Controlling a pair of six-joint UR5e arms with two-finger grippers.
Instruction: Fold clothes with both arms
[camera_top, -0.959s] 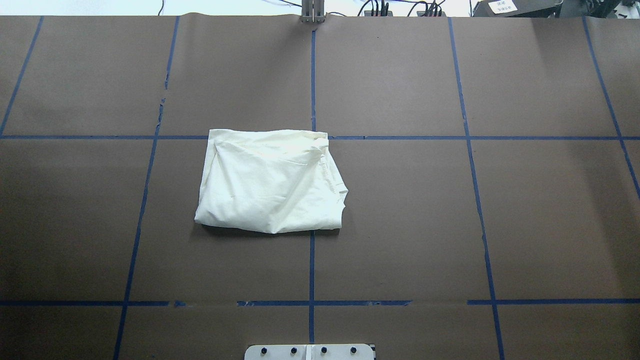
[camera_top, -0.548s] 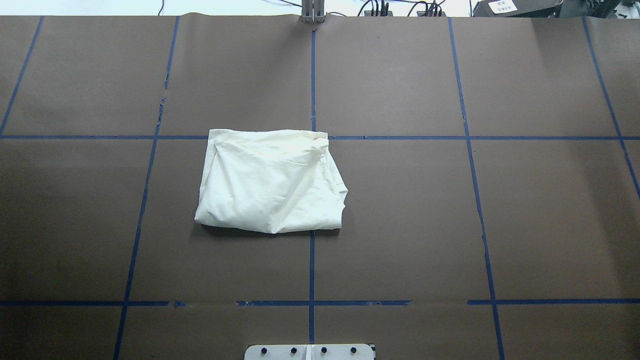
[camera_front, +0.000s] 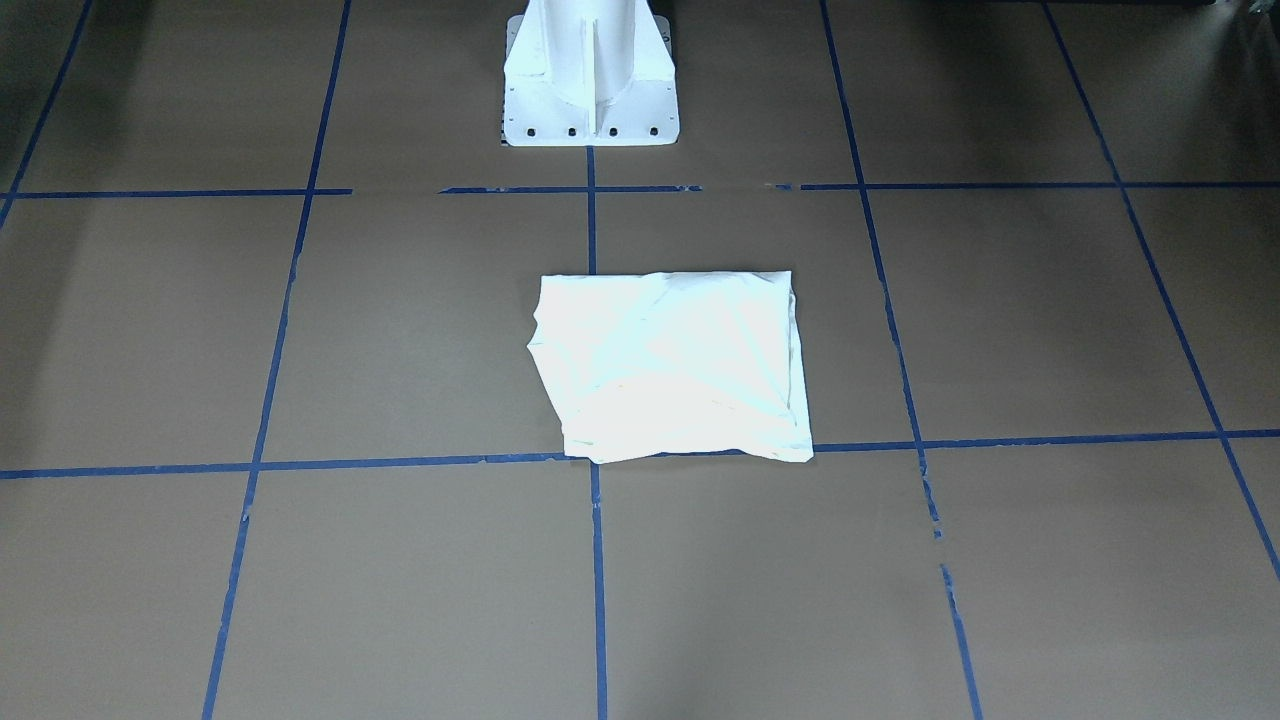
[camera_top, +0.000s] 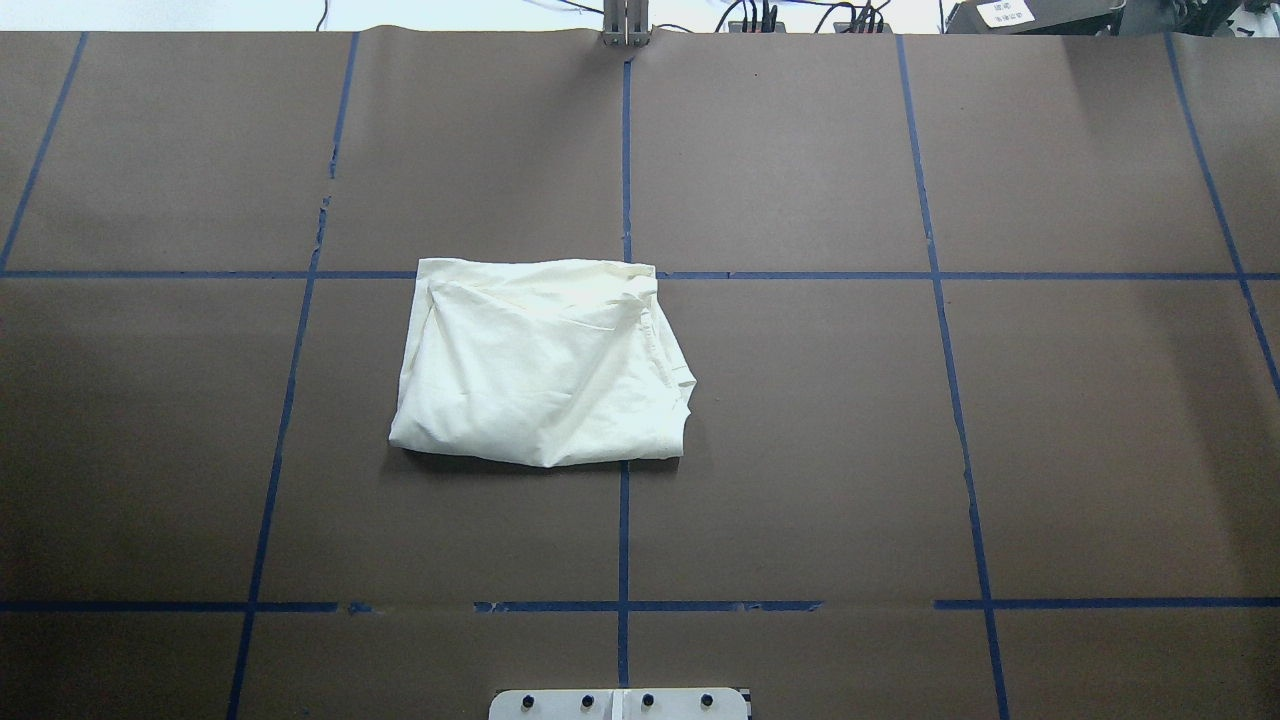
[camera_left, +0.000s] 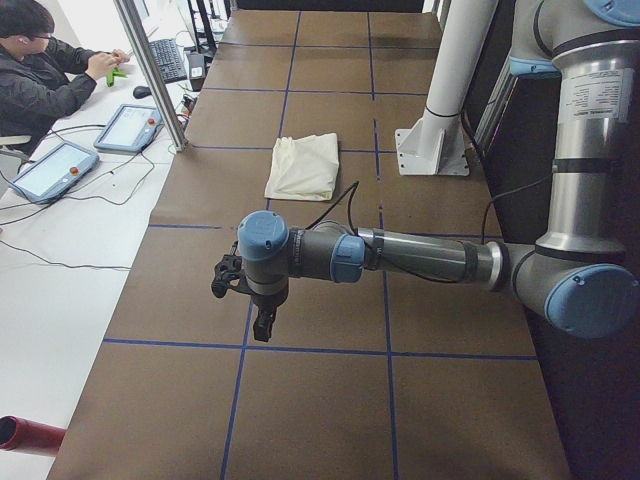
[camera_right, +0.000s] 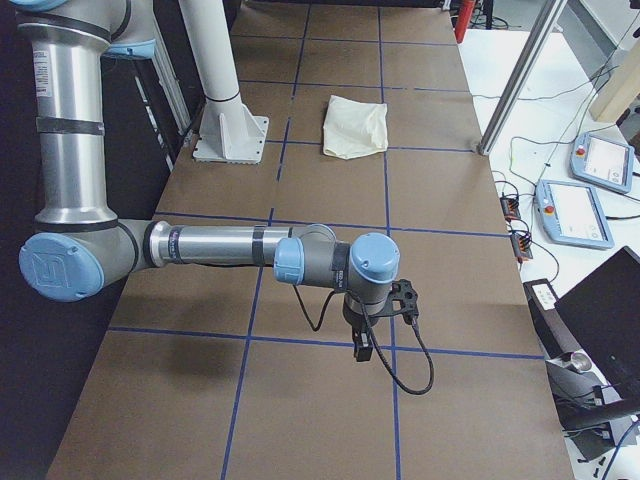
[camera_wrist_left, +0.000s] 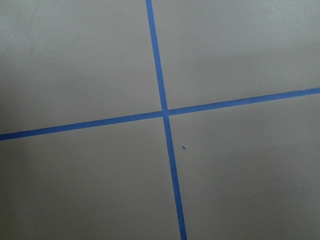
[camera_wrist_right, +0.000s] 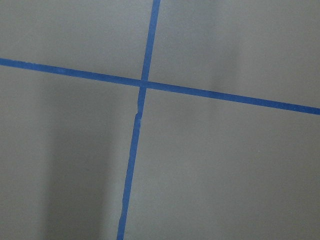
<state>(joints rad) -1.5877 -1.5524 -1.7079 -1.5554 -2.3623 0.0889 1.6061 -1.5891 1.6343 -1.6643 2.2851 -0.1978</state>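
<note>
One cream shirt (camera_top: 540, 365) lies folded into a rough rectangle near the middle of the brown table (camera_top: 820, 450). It covers a crossing of the blue tape lines (camera_top: 624, 540), in front of the white pedestal (camera_front: 590, 80). Well apart from it, we see the left gripper (camera_left: 263, 322) and the right gripper (camera_right: 361, 346) pointing down over bare table. Neither holds anything we can see, and we cannot tell how far their jaws are parted.

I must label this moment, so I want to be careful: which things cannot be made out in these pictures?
T-shirt: print and collar, in every view; the folds hide them.
Left hand: open or shut; shows only in the exterior left view, too small.
Right hand: the same, exterior right view only.
Neither shows in the overhead or front-facing view: beyond the edges.
</note>
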